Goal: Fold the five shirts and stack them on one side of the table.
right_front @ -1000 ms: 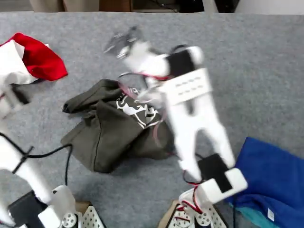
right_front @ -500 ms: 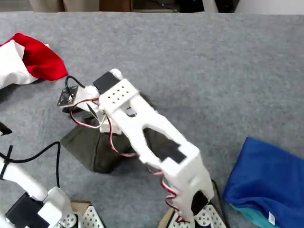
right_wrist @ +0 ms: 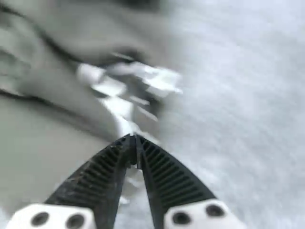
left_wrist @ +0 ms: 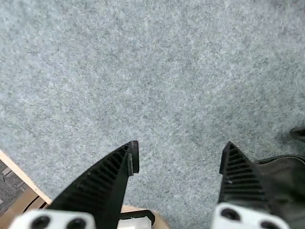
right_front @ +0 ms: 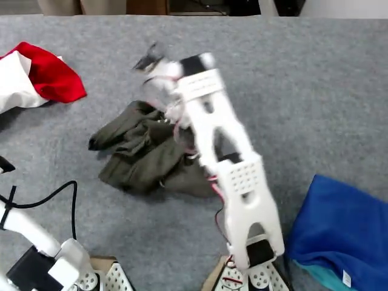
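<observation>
The olive shirt (right_front: 145, 154) lies in a crumpled heap near the middle of the grey table (right_front: 303, 91), with folds bunched and no flat panel laid out; it is judged unfolded. The right gripper (right_wrist: 133, 143) hangs over this shirt near the white print (right_wrist: 128, 88) on its front, at the boundary between cloth and bare table. Its jaws are together, and no fabric can be seen pinched between them. The left gripper (left_wrist: 181, 155) is held low over bare table surface near the table's near edge, with its jaws wide apart and nothing between them. A red garment (right_front: 51, 76) and a white garment (right_front: 15, 88) lie bunched together at the far left edge of the table; whether these are one item or two cannot be told, and neither looks folded. At the near right corner a blue shirt (right_front: 345, 233) lies fairly flat on top of a teal layer (right_front: 318, 273), which suggests the start of a stack on that side, though the quality of the folds cannot be confirmed. Judged status: at most two items placed. Work left: spread and fold the olive shirt, then the red and white items, and transfer each to the stack.
</observation>
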`<move>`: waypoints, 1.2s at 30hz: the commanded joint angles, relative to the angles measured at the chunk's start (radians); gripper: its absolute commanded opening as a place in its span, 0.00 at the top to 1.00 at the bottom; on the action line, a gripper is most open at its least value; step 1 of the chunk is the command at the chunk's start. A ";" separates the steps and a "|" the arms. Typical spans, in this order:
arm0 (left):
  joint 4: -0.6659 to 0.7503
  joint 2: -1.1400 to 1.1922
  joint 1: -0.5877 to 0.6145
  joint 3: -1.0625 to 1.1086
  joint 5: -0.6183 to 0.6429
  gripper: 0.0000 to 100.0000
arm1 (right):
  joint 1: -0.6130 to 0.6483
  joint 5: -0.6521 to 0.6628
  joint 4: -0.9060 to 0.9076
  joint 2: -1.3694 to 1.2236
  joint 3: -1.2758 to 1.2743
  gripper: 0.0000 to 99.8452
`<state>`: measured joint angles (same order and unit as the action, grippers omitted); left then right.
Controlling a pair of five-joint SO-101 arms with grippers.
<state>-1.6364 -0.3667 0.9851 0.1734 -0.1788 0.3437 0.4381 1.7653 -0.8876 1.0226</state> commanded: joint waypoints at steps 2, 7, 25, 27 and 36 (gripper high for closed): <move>0.014 -0.033 0.005 -0.003 -0.005 0.72 | -0.188 0.029 0.017 -0.001 0.079 0.99; 0.014 -0.031 0.003 -0.002 -0.005 0.72 | -0.380 0.106 0.017 -0.002 0.073 0.99; 0.084 -0.031 -0.014 0.107 -0.003 0.72 | -0.013 0.198 0.015 0.545 -0.782 0.64; 0.091 -0.033 -0.034 0.140 -0.003 0.72 | 0.024 0.218 0.008 0.599 -0.886 0.64; 0.083 -0.033 -0.284 0.163 0.092 0.72 | 0.067 0.192 -0.207 0.598 -1.193 0.64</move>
<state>-1.5627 -0.3698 0.8025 0.3391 -0.1465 0.4097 0.6498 1.6226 -0.3046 -0.1220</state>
